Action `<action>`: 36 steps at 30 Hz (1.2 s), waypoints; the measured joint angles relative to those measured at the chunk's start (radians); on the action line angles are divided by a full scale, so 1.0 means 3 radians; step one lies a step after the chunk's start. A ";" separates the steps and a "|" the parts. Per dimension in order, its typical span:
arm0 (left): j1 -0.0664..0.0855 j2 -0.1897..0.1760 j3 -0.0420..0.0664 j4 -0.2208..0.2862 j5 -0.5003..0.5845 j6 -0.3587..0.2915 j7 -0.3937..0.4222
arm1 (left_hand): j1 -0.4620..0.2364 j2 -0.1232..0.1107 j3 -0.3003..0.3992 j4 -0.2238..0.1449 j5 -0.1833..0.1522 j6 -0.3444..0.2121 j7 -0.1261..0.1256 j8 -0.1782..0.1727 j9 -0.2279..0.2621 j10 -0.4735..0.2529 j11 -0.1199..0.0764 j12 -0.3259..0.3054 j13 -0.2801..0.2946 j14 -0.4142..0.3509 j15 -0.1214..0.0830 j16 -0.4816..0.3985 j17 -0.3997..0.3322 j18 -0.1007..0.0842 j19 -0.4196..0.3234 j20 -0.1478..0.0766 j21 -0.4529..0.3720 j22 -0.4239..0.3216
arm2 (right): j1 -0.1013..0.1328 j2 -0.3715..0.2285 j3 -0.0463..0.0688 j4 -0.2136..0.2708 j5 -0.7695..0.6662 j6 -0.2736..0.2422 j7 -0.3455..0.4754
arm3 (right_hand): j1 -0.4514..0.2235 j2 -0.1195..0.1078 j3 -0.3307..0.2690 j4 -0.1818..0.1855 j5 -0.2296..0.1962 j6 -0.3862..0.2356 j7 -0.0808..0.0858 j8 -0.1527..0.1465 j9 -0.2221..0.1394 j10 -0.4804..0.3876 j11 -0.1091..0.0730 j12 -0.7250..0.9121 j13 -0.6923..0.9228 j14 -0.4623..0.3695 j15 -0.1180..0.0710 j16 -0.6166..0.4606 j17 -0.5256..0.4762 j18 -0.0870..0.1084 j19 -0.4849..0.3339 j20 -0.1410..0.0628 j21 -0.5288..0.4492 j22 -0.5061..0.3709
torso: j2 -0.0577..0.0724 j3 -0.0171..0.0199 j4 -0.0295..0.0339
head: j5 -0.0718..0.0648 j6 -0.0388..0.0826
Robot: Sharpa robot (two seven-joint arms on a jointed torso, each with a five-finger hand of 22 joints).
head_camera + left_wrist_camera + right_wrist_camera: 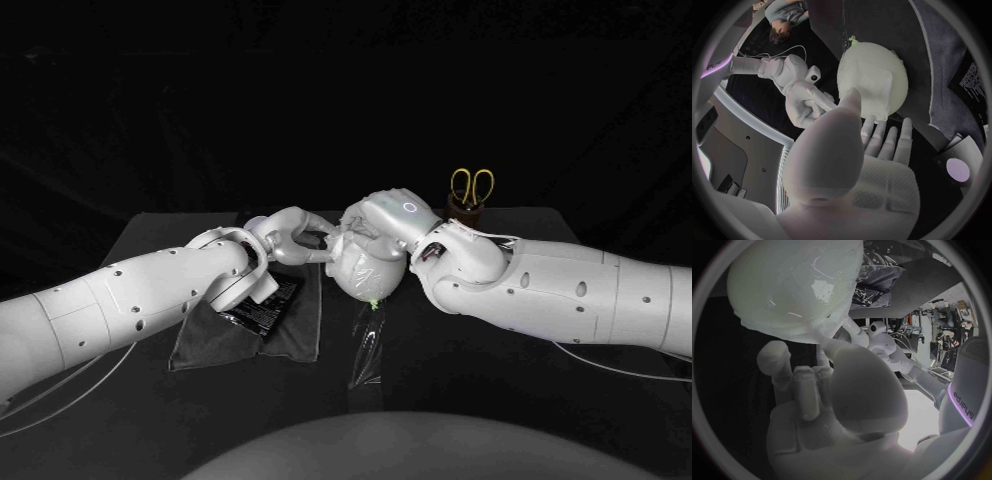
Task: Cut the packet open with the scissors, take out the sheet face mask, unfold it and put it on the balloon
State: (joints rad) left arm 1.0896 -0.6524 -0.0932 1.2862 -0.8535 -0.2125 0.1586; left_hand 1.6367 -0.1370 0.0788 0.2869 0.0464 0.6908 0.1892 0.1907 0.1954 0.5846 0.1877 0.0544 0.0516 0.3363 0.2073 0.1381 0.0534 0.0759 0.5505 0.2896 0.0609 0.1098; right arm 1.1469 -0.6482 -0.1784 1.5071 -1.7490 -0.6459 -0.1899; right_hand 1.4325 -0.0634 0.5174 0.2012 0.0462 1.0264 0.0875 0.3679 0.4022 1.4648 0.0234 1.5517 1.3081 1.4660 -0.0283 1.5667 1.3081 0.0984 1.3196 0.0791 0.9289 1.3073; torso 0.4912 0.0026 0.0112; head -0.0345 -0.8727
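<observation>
**A:** Where's the sheet face mask [873,80]?
**B:** Draped, wrinkled and glossy, over the balloon [364,282], between the 2 hands at mid-table [490,362].
**A:** Left hand [296,238]?
**B:** Curved in a C, thumb opposite the fingers [889,136]. The tips touch the balloon's side and grip nothing.
**A:** Right hand [387,226]?
**B:** Against the balloon, fingers [807,390] partly bent. It pinches the mask.
**A:** Scissors [472,185]?
**B:** Upright in a holder [462,210] behind. The black packet [260,306] lies on a dark cloth [296,338].

Robot lab or test studio: black counter [476,390] against black drape backdrop [346,100], loose cables [620,362] trailing off white arms [116,300].
</observation>
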 measured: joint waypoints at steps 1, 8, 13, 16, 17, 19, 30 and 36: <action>0.0000 -0.0001 0.0000 0.0000 0.0000 0.0000 0.0000 | 0.0000 0.0000 0.0000 0.0000 0.0000 0.0000 0.0000 0.0000 0.0000 0.0000 0.0000 0.0000 0.0000 0.0000 0.0000 0.0000 0.0000 0.0000 0.0000 0.0000 0.0000 0.0000 | 0.0000 -0.0027 0.0000 0.0028 0.0003 -0.0004 0.0002 | 0.0000 0.0000 0.0000 0.0000 0.0000 0.0000 0.0000 0.0000 0.0000 0.0000 0.0000 0.0000 0.0000 -0.0001 0.0001 0.0000 0.0000 0.0000 0.0000 0.0000 0.0000 0.0000 | 0.0000 0.0000 0.0000 | 0.0002 0.0000; -0.0001 -0.0010 0.0000 0.0001 0.0000 0.0000 0.0000 | 0.0000 0.0000 0.0000 0.0000 0.0000 0.0000 0.0000 0.0000 0.0000 0.0000 0.0000 0.0000 0.0000 0.0000 0.0000 0.0000 0.0000 0.0000 0.0000 0.0000 0.0000 0.0000 | 0.0000 -0.0271 0.0000 0.0251 0.0035 -0.0023 0.0010 | 0.0008 0.0000 0.0000 0.0000 0.0000 -0.0011 0.0000 0.0013 0.0000 0.0000 0.0000 0.0000 -0.0002 -0.0005 0.0005 -0.0001 -0.0002 0.0000 0.0000 0.0000 0.0020 0.0001 | -0.0004 0.0000 -0.0003 | 0.0017 0.0000; -0.0001 -0.0012 -0.0001 -0.0002 0.0001 0.0001 0.0000 | 0.0000 0.0000 0.0000 0.0000 0.0000 0.0000 0.0000 0.0000 0.0000 0.0000 0.0000 0.0000 0.0000 0.0000 0.0000 0.0000 0.0000 0.0000 0.0000 0.0000 0.0000 0.0000 | 0.0000 -0.0443 -0.0001 0.0410 0.0054 -0.0026 0.0004 | 0.0007 0.0000 -0.0001 0.0000 -0.0001 -0.0011 -0.0008 0.0022 0.0000 0.0000 0.0000 -0.0002 -0.0003 -0.0005 0.0005 -0.0010 -0.0003 0.0000 0.0000 0.0000 0.0020 0.0002 | -0.0004 0.0001 -0.0005 | 0.0043 0.0000; -0.0001 -0.0012 -0.0001 -0.0002 0.0001 0.0001 -0.0001 | 0.0000 0.0000 0.0000 0.0000 0.0000 0.0000 0.0000 0.0000 0.0000 0.0000 0.0000 0.0000 0.0000 0.0000 0.0000 0.0000 0.0000 0.0000 0.0000 0.0000 0.0000 0.0000 | 0.0000 -0.0523 -0.0001 0.0482 0.0063 -0.0026 -0.0003 | 0.0007 0.0000 -0.0001 0.0000 -0.0002 -0.0002 -0.0006 0.0025 0.0000 0.0000 0.0000 0.0013 -0.0003 -0.0005 0.0005 0.0000 -0.0003 0.0000 0.0000 0.0000 0.0020 0.0003 | -0.0004 0.0002 -0.0005 | 0.0051 0.0000; -0.0001 -0.0012 -0.0001 -0.0003 0.0001 0.0001 -0.0001 | 0.0000 0.0000 0.0000 0.0000 0.0000 0.0000 0.0000 0.0000 0.0000 0.0000 0.0000 0.0000 0.0000 0.0000 0.0000 0.0000 0.0000 0.0000 0.0000 0.0000 0.0000 0.0000 | 0.0000 -0.0543 -0.0001 0.0498 0.0066 -0.0026 -0.0004 | 0.0007 0.0000 0.0000 0.0001 -0.0002 -0.0001 -0.0005 0.0025 0.0000 0.0000 0.0000 0.0013 -0.0003 -0.0005 0.0005 0.0002 -0.0003 0.0000 0.0000 0.0000 0.0020 0.0003 | -0.0003 0.0002 -0.0005 | 0.0051 0.0000; -0.0001 -0.0013 -0.0001 -0.0003 0.0001 0.0001 -0.0001 | 0.0000 0.0000 0.0000 0.0000 0.0000 0.0000 0.0000 0.0000 -0.0001 0.0000 0.0000 0.0000 0.0000 0.0000 0.0000 -0.0001 0.0000 0.0000 0.0000 0.0000 0.0000 0.0000 | 0.0000 -0.0594 -0.0001 0.0534 0.0071 -0.0024 -0.0005 | 0.0007 0.0000 0.0005 0.0006 -0.0002 0.0003 -0.0001 0.0025 0.0000 0.0000 0.0000 0.0013 -0.0002 -0.0005 0.0005 0.0002 -0.0002 -0.0001 0.0000 0.0000 0.0020 0.0003 | -0.0002 0.0001 -0.0005 | 0.0049 0.0000; -0.0001 -0.0015 -0.0002 -0.0005 0.0001 0.0002 -0.0001 | 0.0000 0.0000 0.0000 0.0000 0.0000 0.0000 0.0000 0.0000 -0.0001 0.0000 0.0000 0.0000 0.0000 0.0000 0.0000 -0.0013 0.0000 0.0000 0.0000 0.0000 0.0000 -0.0004 | 0.0001 -0.0810 -0.0004 0.0672 0.0095 0.0029 -0.0004 | 0.0007 0.0000 0.0010 0.0011 -0.0012 0.0004 -0.0001 0.0025 0.0000 0.0000 0.0000 0.0013 0.0000 -0.0005 0.0005 0.0002 0.0000 -0.0001 0.0000 0.0000 0.0037 0.0002 | -0.0002 -0.0001 -0.0001 | 0.0027 0.0000; -0.0001 -0.0014 -0.0002 -0.0005 0.0002 0.0002 -0.0001 | 0.0000 0.0000 0.0000 0.0000 0.0000 0.0000 0.0000 0.0000 -0.0001 0.0000 0.0000 0.0000 0.0000 0.0000 0.0000 -0.0013 0.0000 0.0000 0.0000 0.0000 0.0000 -0.0004 | 0.0000 -0.0902 -0.0006 0.0750 0.0090 0.0074 -0.0003 | 0.0007 0.0000 0.0009 0.0011 -0.0016 0.0004 -0.0002 0.0025 0.0000 0.0000 0.0000 0.0013 0.0000 -0.0005 0.0005 0.0000 0.0000 -0.0001 0.0000 0.0000 0.0037 0.0000 | -0.0002 -0.0001 -0.0001 | 0.0021 0.0000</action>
State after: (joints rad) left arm 1.0894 -0.6568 -0.0938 1.2847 -0.8530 -0.2119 0.1584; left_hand 1.6367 -0.1370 0.0788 0.2869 0.0464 0.6909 0.1892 0.1907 0.1950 0.5846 0.1877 0.0544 0.0517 0.3363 0.2073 0.1342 0.0534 0.0759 0.5505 0.2896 0.0609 0.1087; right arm 1.1471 -0.9188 -0.1801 1.7321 -1.7220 -0.6237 -0.1909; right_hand 1.4346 -0.0635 0.5202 0.2044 0.0414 1.0275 0.0870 0.3755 0.4022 1.4648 0.0234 1.5557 1.3081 1.4645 -0.0268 1.5666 1.3081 0.0982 1.3195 0.0791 0.9401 1.3073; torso 0.4907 0.0023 0.0110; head -0.0281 -0.8727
